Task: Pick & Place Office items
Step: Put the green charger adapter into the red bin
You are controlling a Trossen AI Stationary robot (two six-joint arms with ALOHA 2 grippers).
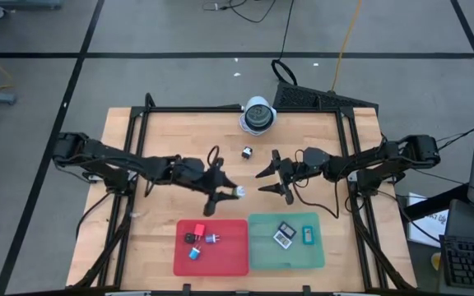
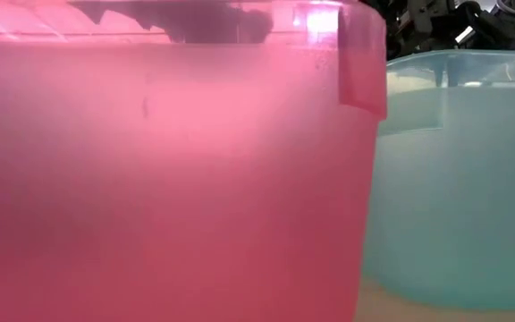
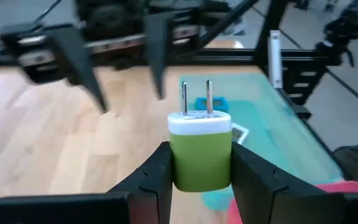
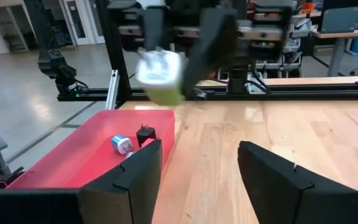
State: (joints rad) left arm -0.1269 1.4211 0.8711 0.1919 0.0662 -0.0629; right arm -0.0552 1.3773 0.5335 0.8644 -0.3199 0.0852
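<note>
Left wrist view: a green-and-white plug adapter (image 3: 200, 152), judged light, rigid and smooth-sided, is held by its flat sides in the left gripper (image 3: 201, 165) above the table (image 3: 55, 137), while the right gripper (image 4: 199, 163) is held wide and empty.

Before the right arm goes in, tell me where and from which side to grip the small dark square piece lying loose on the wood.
Grip the small dark square piece across two opposite flat sides, coming straight down from above. It sits alone on the bare table, with open wood all round for the fingers. The right gripper is open nearby. The left gripper holds the green plug.
</note>
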